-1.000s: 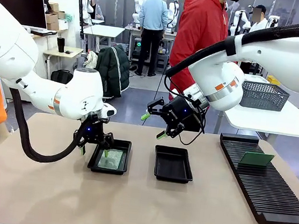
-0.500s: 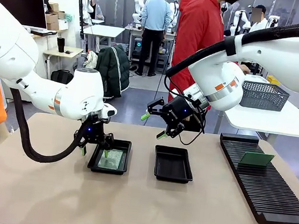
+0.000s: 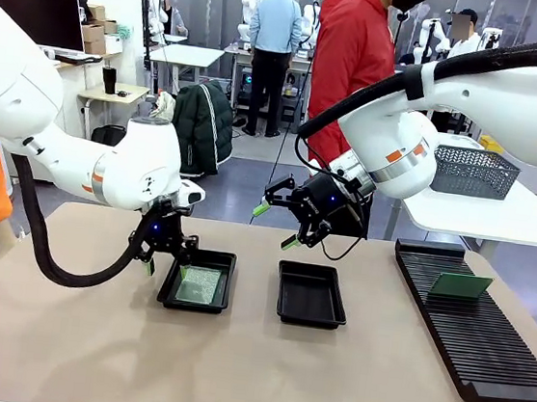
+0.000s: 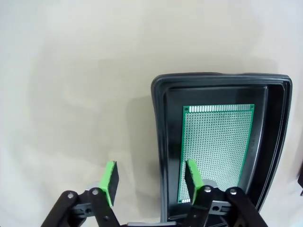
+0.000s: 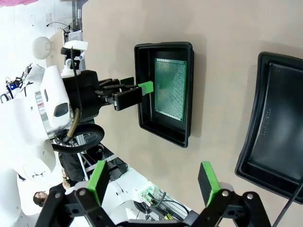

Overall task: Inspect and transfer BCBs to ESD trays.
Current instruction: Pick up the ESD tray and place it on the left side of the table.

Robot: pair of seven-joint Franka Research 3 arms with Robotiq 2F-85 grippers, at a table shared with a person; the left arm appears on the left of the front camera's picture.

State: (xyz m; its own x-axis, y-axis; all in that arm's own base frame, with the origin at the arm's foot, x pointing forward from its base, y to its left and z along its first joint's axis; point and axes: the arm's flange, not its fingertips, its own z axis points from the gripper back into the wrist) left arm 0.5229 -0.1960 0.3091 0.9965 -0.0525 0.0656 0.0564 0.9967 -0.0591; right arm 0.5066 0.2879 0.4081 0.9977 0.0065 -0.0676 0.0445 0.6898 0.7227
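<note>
My left gripper (image 4: 151, 176) has its fingers apart with nothing between them, straddling the near rim of the first ESD tray (image 4: 158, 142): one pad hangs over bare table (image 4: 71, 94), the other over the near corner of the BCB (image 4: 218, 146) lying flat inside. My right gripper (image 5: 151, 177) is spread and empty too, with the second ESD tray (image 5: 246, 142), bare inside, off to one side of its fingers. I judge one board delivered. A second BCB (image 3: 461, 285) leaning on the slotted rack (image 3: 484, 352), well away from both sets of fingers, remains to inspect and move.
</note>
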